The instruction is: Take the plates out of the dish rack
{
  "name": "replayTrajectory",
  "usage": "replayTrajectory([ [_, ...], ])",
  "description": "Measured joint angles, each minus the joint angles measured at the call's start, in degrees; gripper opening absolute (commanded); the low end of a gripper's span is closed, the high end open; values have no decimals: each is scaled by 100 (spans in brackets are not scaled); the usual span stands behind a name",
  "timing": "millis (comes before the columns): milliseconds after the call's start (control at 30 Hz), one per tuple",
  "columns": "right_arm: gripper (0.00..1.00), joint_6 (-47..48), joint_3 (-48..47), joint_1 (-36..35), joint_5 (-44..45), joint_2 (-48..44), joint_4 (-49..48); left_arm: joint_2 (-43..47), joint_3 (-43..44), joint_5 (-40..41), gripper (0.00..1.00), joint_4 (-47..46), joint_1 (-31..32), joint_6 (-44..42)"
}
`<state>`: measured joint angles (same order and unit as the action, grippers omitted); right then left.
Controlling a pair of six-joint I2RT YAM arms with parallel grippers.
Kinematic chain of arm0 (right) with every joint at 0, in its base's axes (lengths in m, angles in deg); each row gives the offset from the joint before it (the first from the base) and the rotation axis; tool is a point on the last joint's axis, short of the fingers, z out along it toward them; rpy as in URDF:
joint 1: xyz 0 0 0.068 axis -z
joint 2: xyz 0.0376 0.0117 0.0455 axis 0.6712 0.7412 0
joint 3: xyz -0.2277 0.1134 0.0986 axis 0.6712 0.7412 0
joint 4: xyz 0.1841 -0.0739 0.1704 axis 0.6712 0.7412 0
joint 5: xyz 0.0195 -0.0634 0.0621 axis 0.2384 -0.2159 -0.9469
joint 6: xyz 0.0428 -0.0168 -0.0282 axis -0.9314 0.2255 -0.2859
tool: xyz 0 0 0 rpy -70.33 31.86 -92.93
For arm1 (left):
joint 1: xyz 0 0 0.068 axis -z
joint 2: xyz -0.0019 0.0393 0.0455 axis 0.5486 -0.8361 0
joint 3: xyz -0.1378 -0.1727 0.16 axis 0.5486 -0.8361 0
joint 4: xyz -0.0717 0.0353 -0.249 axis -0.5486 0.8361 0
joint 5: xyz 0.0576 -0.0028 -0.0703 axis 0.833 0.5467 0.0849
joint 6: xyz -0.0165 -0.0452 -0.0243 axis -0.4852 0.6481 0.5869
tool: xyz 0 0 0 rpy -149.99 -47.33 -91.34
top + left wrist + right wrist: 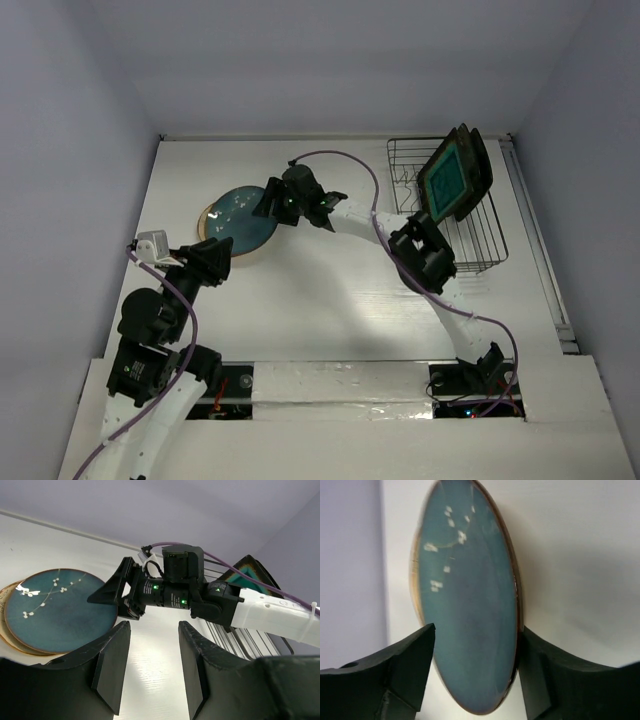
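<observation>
The round teal plate (238,218) with white flowers lies flat on the round cream plate (206,216) at the left of the table. My right gripper (268,200) is open at the teal plate's right edge, its fingers wide apart on either side of the plate (470,605) in the right wrist view. The black wire dish rack (482,245) stands at the back right. It holds a square teal plate (452,180) upright, with a square black one (480,152) behind it. My left gripper (215,262) is open and empty just in front of the stacked plates.
The right arm (400,235) stretches across the table from the rack side to the plates. The back wall and left wall stand close behind the plates. In the left wrist view the rack wires (250,640) show under the right arm.
</observation>
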<state>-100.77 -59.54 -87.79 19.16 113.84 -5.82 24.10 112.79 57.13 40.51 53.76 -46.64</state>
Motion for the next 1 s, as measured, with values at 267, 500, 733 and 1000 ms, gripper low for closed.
replayTrajectory([
  [267,77,1038,2,-22,717,-341,981,2,0,-17,41,0,0,-2],
  [500,30,1681,579,-22,1233,-1349,1088,7,0,-37,41,0,0,-2],
  [733,0,1917,531,-22,1574,-1565,1147,17,0,-105,41,-2,0,-2],
  [1000,0,1893,-39,-22,1818,-518,1611,39,0,-127,41,-13,-31,-2],
])
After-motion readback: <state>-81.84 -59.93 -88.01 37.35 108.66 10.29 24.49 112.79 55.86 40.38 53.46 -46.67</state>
